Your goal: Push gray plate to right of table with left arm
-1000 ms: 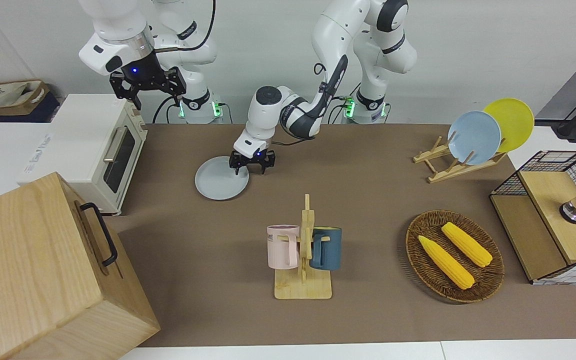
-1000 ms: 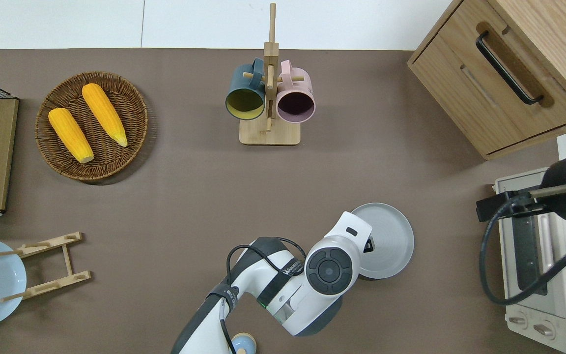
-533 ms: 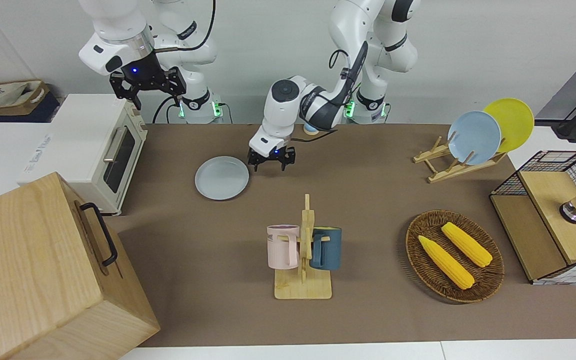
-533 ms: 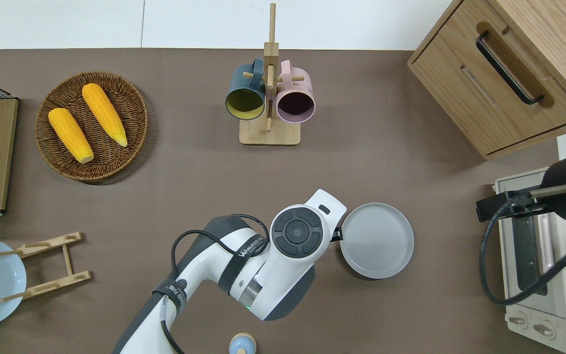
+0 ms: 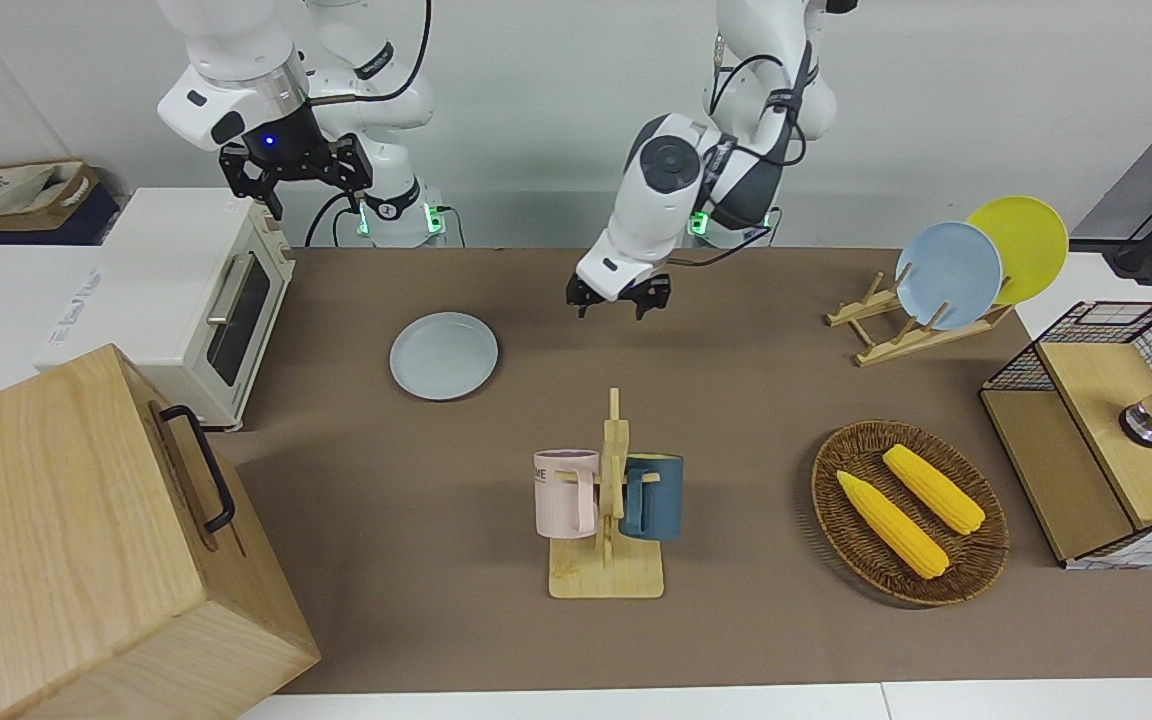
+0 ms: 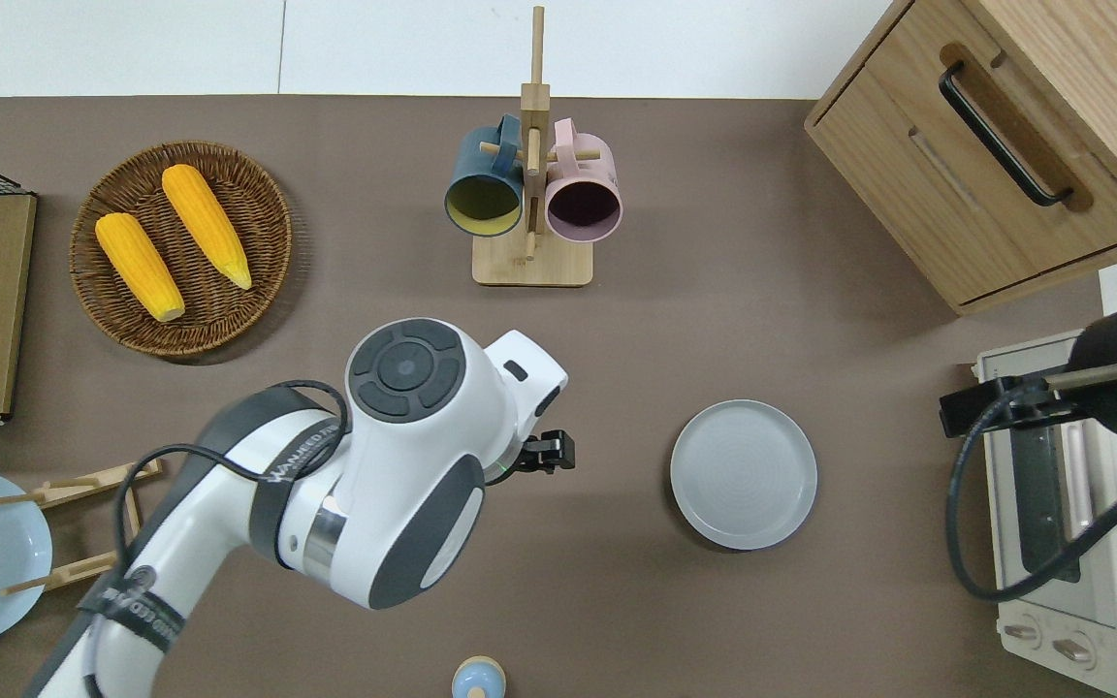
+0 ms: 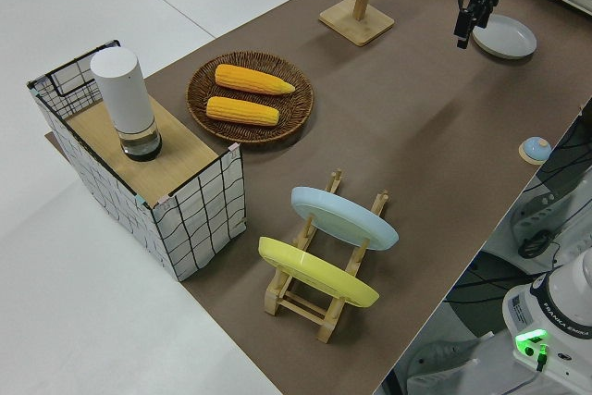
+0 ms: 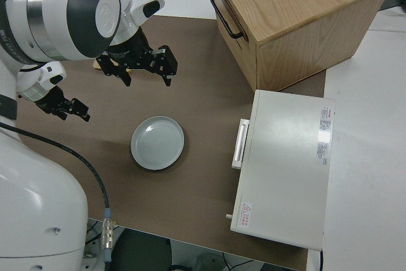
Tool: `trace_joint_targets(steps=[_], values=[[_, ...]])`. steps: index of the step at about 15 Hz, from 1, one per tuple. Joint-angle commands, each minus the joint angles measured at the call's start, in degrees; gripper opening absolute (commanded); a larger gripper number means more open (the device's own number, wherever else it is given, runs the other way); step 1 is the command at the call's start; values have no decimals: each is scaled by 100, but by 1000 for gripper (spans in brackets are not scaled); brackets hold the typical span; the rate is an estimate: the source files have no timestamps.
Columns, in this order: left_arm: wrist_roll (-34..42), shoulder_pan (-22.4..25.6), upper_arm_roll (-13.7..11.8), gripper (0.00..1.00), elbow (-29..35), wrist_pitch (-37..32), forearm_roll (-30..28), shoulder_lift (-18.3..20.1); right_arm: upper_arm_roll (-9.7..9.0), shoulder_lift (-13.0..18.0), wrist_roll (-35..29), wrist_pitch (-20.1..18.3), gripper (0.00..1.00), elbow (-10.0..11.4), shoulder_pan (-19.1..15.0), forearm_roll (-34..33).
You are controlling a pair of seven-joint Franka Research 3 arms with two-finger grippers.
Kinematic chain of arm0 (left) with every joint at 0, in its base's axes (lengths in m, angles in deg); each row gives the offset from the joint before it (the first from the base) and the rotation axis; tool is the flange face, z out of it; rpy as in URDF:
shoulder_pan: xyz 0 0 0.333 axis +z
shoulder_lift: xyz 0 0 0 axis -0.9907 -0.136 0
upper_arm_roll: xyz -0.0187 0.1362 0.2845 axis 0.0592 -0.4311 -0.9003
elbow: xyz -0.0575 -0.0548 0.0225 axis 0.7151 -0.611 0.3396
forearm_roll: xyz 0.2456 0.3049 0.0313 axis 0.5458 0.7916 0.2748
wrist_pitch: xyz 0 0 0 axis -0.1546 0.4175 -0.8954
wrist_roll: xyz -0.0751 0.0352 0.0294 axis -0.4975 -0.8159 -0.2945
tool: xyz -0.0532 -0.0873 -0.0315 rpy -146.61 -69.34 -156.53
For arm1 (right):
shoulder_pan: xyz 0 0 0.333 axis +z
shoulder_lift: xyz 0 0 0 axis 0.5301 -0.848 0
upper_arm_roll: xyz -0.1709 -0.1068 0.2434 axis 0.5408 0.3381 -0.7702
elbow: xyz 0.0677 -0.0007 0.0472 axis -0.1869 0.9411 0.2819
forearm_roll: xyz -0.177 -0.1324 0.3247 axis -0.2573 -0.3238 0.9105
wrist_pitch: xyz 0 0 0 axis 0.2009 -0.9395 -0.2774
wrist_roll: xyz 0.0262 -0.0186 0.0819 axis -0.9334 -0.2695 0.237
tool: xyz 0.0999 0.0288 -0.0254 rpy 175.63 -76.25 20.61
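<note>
The desk (image 5: 736, 380) has the gray plate (image 5: 443, 356) flat toward the right arm's end, next to the toaster oven (image 5: 198, 290), so the push looks done and pulling back to park comes next. The left claw (image 5: 617, 296) hangs empty over bare desk, well apart from it, wide open. Right arm's parked; only the toaster oven and wooden cabinet are near, nothing blocking.

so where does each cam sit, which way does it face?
Front: across the table, facing the robots; both arms, left claw raised.
Overhead: straight down; left arm, gray plate, mug rack.
Left side: raised at the left arm's end, looking along the table; plate rack, corn basket.
Right side: above the parked right arm; right claw, toaster oven.
All four show the gray plate.
</note>
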Motion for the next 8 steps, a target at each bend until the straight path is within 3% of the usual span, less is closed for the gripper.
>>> trace_joint_targets(steps=[1, 8], values=[[469, 424, 23, 995, 215, -545, -107, 520, -92, 14, -75, -89, 983, -53, -115, 25], [1568, 1505, -21, 995, 153, -1601, 77, 1215, -92, 14, -66, -89, 983, -53, -107, 25]])
